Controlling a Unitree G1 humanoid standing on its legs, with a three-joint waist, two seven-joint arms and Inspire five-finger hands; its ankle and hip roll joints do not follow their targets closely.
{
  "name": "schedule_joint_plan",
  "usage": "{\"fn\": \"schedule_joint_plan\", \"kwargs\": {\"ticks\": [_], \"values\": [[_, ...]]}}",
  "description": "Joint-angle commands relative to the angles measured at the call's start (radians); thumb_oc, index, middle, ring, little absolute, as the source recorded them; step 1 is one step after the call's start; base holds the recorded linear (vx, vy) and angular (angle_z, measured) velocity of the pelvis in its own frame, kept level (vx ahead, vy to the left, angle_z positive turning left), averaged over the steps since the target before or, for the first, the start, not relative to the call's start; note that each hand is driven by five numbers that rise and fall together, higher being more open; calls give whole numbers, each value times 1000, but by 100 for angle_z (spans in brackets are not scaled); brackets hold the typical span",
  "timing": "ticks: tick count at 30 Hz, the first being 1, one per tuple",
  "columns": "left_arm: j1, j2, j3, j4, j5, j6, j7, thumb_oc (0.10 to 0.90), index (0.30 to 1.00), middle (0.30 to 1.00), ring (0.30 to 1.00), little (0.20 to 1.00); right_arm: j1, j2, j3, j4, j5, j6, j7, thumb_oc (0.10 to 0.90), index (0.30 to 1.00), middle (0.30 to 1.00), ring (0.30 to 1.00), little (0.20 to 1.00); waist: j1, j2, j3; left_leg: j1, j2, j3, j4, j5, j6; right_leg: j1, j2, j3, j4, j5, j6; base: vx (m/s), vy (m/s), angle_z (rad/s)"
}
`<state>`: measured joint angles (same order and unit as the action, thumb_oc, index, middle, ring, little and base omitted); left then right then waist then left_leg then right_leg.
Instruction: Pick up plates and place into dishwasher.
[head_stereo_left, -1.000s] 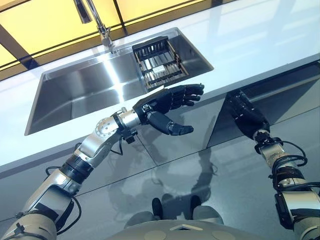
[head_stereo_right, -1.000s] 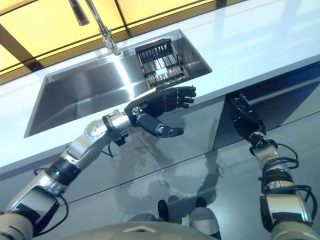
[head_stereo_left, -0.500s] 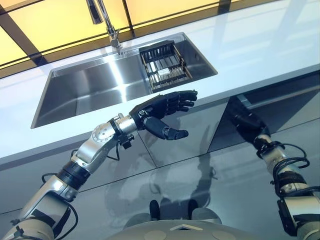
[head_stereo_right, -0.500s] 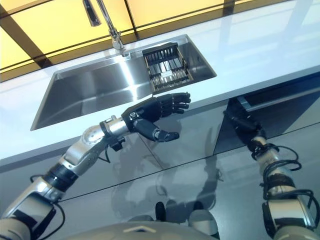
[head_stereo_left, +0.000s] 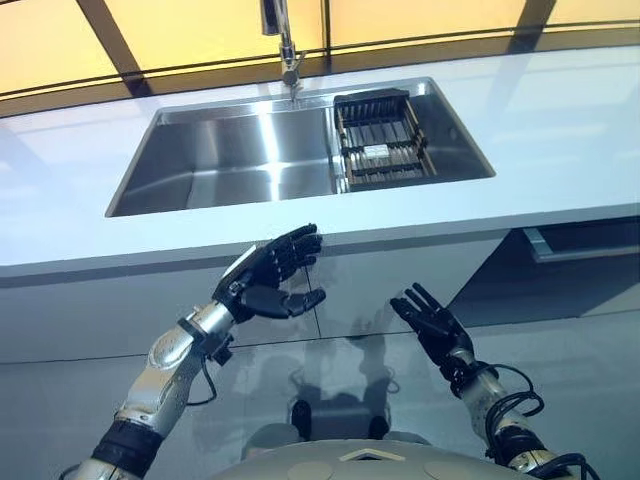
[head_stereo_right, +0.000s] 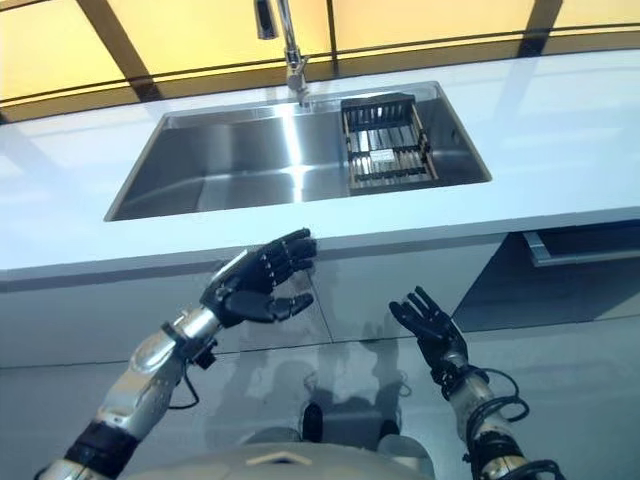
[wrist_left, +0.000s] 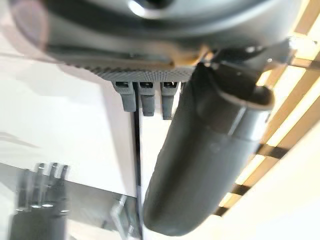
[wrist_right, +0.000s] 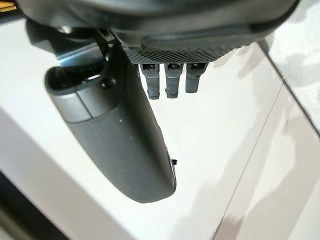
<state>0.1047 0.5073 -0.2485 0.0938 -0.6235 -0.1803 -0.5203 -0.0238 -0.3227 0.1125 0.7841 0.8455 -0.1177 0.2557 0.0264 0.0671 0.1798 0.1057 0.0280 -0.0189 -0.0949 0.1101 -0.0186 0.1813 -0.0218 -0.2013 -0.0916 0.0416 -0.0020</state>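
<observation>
No text, label, number or sign can be read in any view; the small pale tag-like patch on the dish rack (head_stereo_left: 377, 152) in the sink (head_stereo_left: 240, 160) is too small to make out; the faucet (head_stereo_left: 285, 40) at twelve o'clock and the countertop (head_stereo_left: 560, 120) carry no legible marking.

Left robot hand (wrist_left: 210, 150) up close: thick dark thumb sticking out, short row of fingers (wrist_left: 145, 97) beside it, straight, holding nothing. Past them a pale glossy cabinet front (wrist_left: 60, 125) with a thin dark vertical seam (wrist_left: 136, 150), and yellow panels split by dark bars (wrist_left: 295, 85) off to one side. Dark right robot hand (wrist_left: 42, 205) shows low in front of the glossy panel.
</observation>
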Motion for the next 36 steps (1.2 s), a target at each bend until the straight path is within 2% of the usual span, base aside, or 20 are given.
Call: {"fn": "schedule_joint_plan", "kwargs": {"ticks": [1,4,5,6,9,10,11,13,15,17,20,21,22,24,28,29,32,33,34,36], "values": [[-37,46,45,-15,56,-113,-36,800,900,900,900,900,-67,-6,-34,0,-24,-75,14,800,900,900,900,900,15,-28,-39,63,-33,38,9,-95,33,-5,6,36,4,-22,36,18,46,9],[-29,60,40,-3,83,-119,-28,800,900,900,900,900,-67,-6,-29,17,-29,-71,20,800,900,900,900,900,19,-26,-40,60,-34,35,9,-93,32,-6,4,30,4,-22,37,14,37,7],[-15,91,35,15,144,-162,-16,800,900,900,900,900,-61,-5,-20,31,-33,-57,30,800,900,900,900,900,23,-25,-40,56,-37,31,8,-92,32,-8,2,23,4,-22,39,12,37,8],[-13,94,34,15,146,-166,-13,800,900,900,900,900,-60,-5,-19,31,-32,-55,30,800,900,900,900,900,23,-25,-40,56,-37,31,8,-92,32,-9,2,22,4,-22,39,14,54,9],[3,125,23,58,231,-274,18,800,900,900,900,900,-53,-2,-17,80,-35,-50,55,800,900,900,900,900,29,-23,-39,52,-43,22,8,-93,35,-10,0,13,7,-25,41,10,52,6],[-1,125,12,98,287,-334,60,800,900,900,900,900,-59,-1,-15,116,-45,-53,75,800,900,900,900,900,32,-23,-41,51,-45,19,8,-95,37,-10,1,12,8,-27,41,9,39,7],[-2,126,9,111,308,-356,77,800,900,900,900,900,-61,-1,-15,125,-52,-52,79,800,900,900,900,900,32,-24,-41,51,-46,18,8,-96,37,-10,1,12,8,-27,41,11,38,12],[-9,132,-10,178,364,-442,136,800,900,900,900,900,-66,1,-5,159,-62,-51,97,800,900,900,900,900,34,-25,-43,50,-47,18,8,-97,37,-11,0,10,8,-28,42,10,33,13],[-1,111,-30,282,460,-502,179,800,900,900,900,900,-64,8,3,182,-81,-43,108,800,900,900,900,900,33,-28,-45,48,-48,18,8,-96,37,-14,1,12,12,-29,42,3,49,2],[3,102,-46,333,498,-508,205,800,900,900,900,900,-63,10,7,193,-96,-38,105,800,900,900,900,900,31,-28,-46,46,-48,19,8,-96,37,-17,1,15,14,-30,43,-6,42,0],[7,53,-63,469,529,-457,251,800,900,900,900,900,-72,11,15,232,-134,-21,108,800,900,900,900,900,26,-25,-47,46,-51,21,8,-98,39,-21,2,18,19,-33,44,-14,52,0],[3,9,-58,585,545,-415,269,800,900,900,900,900,-73,17,25,248,-166,-8,106,800,900,900,900,900,21,-26,-47,46,-52,23,8,-98,38,-24,0,20,21,-33,46,-19,48,-1],[1,2,-58,600,551,-405,272,800,900,900,900,900,-73,18,27,249,-171,-7,105,800,900,900,900,900,20,-26,-47,46,-52,22,8,-98,38,-25,0,21,21,-33,46,-38,65,-3],[-11,-45,-63,739,599,-364,291,800,900,900,900,900,-65,36,47,265,-213,3,98,800,900,900,900,900,9,-28,-49,40,-54,27,8,-95,37,-32,-1,26,24,-31,48,-42,57,-1],[-39,-114,-57,888,542,-231,264,800,900,900,900,900,-51,63,62,295,-273,15,71,800,900,900,900,900,-7,-29,-55,34,-58,30,8,-94,37,-40,-3,31,26,-28,51,-25,48,0],[-53,-149,-46,958,546,-205,269,800,900,900,900,900,-42,76,61,328,-300,12,58,800,900,900,900,900,-13,-29,-59,31,-60,31,8,-94,36,-43,-5,29,26,-28,53,-23,58,-1],[-67,-184,-35,1030,526,-155,301,800,900,900,900,900,-39,91,62,366,-319,32,37,800,900,900,900,900,-20,-30,-65,27,-63,32,8,-93,36,-46,-7,30,28,-29,53,-16,61,-3],[-79,-216,-5,1088,469,-87,331,800,900,900,900,900,-38,104,56,406,-324,41,16,800,900,900,900,900,-22,-31,-71,25,-65,32,8,-94,36,-47,-9,27,29,-32,52,-8,65,-2],[-79,-216,-5,1089,469,-87,331,800,900,900,900,900,-39,104,56,406,-324,41,16,800,900,900,900,900,-22,-31,-71,25,-65,32,8,-94,36,-47,-9,27,29,-32,52,2,62,0],[-93,-258,53,1153,379,23,335,800,900,900,900,900,-38,116,43,448,-395,73,-28,800,900,900,900,900,-22,-35,-79,28,-68,31,8,-98,37,-43,-12,22,29,-37,51,10,48,-2]]}}
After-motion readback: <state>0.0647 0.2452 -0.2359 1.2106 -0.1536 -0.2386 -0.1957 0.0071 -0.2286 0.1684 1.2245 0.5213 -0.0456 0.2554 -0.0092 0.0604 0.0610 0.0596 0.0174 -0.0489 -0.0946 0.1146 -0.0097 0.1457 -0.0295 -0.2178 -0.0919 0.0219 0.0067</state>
